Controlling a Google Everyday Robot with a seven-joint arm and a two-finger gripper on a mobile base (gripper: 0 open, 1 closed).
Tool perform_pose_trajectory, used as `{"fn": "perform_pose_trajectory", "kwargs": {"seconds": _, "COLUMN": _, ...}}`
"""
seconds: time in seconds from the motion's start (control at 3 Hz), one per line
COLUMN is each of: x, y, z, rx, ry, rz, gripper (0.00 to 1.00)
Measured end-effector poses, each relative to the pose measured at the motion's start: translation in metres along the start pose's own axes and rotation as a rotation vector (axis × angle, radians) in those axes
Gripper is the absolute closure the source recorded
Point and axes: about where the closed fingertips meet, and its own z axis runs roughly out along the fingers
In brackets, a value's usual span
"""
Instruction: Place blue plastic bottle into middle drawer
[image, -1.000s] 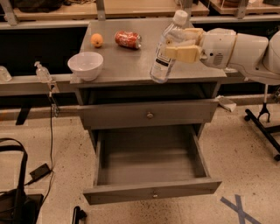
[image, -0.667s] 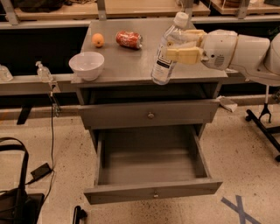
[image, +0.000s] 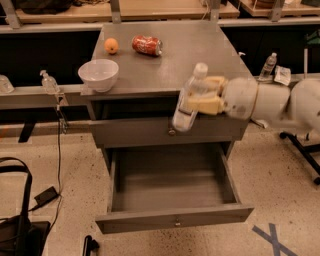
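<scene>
Views: one camera view.
Vantage: raised, in front of the grey cabinet (image: 227, 132), higher than its worktop (image: 200, 50).
Facing: forward and tilted down onto the cabinet front; the floor (image: 280, 190) fills the lower frame.
Nearness: middling. The whole worktop, the open middle drawer (image: 175, 217) and floor on both sides fit in.
Hand: the hand (image: 194, 98) comes in with the arm (image: 265, 100) from the right edge. It sits right of centre at the worktop's front edge, clasping the blue plastic bottle (image: 182, 117).
</scene>
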Motion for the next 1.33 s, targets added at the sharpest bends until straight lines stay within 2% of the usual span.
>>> {"fn": "perform_pose_trajectory", "kwargs": {"seconds": 0.33, "x": 0.092, "y": 0.035, "z": -0.018, "rx": 0.031, "ry": 0.038, "rz": 0.046, "gripper": 1.00}}
{"fn": "perform_pose_trajectory", "kwargs": {"seconds": 0.67, "x": 0.110, "y": 0.056, "z": -0.010, "rx": -0.002, "ry": 0.049, "rz": 0.069, "gripper": 1.00}}
{"fn": "perform_pose_trajectory", "kwargs": {"seconds": 1.0, "x": 0.102, "y": 0.049, "z": -0.011, "rx": 0.004, "ry": 0.045, "rz": 0.061, "gripper": 1.00}}
{"fn": "perform_pose_trajectory", "kwargs": {"seconds": 1.33, "x": 0.191, "y": 0.060, "z": -0.008, "rx": -0.016, "ry": 0.157, "rz": 0.118, "gripper": 1.00}}
